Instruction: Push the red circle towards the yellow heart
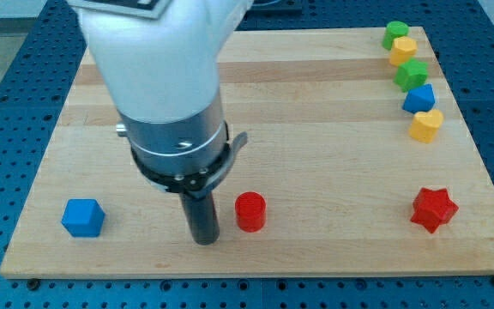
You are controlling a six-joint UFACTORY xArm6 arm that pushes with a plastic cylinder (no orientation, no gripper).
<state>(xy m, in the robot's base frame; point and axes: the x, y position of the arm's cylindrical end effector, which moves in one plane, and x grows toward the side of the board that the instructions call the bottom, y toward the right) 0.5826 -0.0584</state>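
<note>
The red circle [250, 211] stands near the board's bottom edge, a little left of centre. The yellow heart [425, 125] lies at the view's right, at the bottom of a column of blocks. My tip [204, 239] rests on the board just to the left of the red circle, a small gap apart from it. The arm's white and grey body hangs over the board above the tip and hides part of the board's left middle.
A blue cube [82, 217] sits at the bottom left. A red star [434, 209] sits at the bottom right. Above the heart stand a blue block [418, 99], a green block [412, 74], a yellow block [403, 50] and a green block [394, 34].
</note>
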